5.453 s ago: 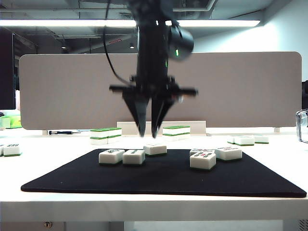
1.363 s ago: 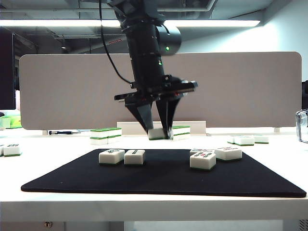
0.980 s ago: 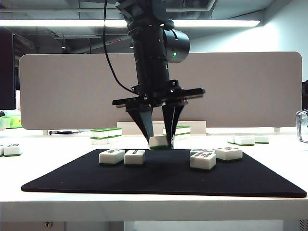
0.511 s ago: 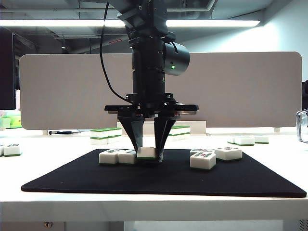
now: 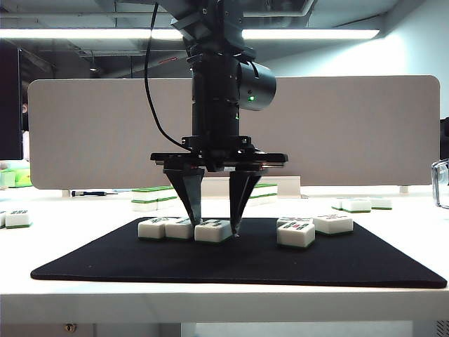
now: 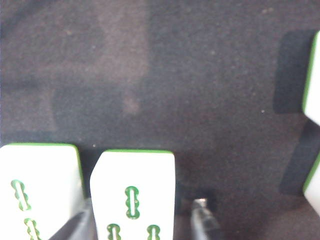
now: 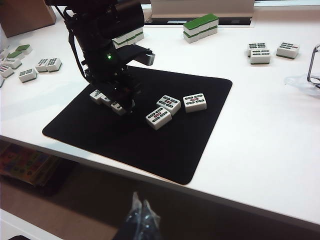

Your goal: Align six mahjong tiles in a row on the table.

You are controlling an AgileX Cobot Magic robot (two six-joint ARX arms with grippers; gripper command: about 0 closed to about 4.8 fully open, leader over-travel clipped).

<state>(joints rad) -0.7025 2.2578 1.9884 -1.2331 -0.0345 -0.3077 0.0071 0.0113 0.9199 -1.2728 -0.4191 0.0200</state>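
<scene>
Three mahjong tiles lie side by side on the black mat (image 5: 245, 263): two at the left (image 5: 152, 228) and a third (image 5: 212, 231) at the row's right end. My left gripper (image 5: 215, 226) points straight down over that third tile (image 6: 134, 195), open. One finger (image 6: 80, 227) is at the tile's side and the other finger (image 6: 202, 220) stands off it with a dark gap. Its neighbour tile (image 6: 40, 190) lies alongside. Three more tiles (image 7: 159, 117) (image 7: 170, 104) (image 7: 195, 101) lie loosely grouped to the right. My right gripper (image 7: 140, 215) hangs shut higher than the table top.
Green-topped tiles (image 5: 154, 196) (image 7: 200, 25) and other face-up tiles (image 5: 358, 205) (image 7: 45, 62) lie on the white table (image 7: 260, 125) around the mat. The grey divider panel (image 5: 351, 126) closes the back. A clear object with a metal frame (image 5: 440, 182) is at the right edge.
My left gripper brought a tile down and leftward onto the mat beside the two tiles. It has now opened and let go of it. The right arm has not moved.
</scene>
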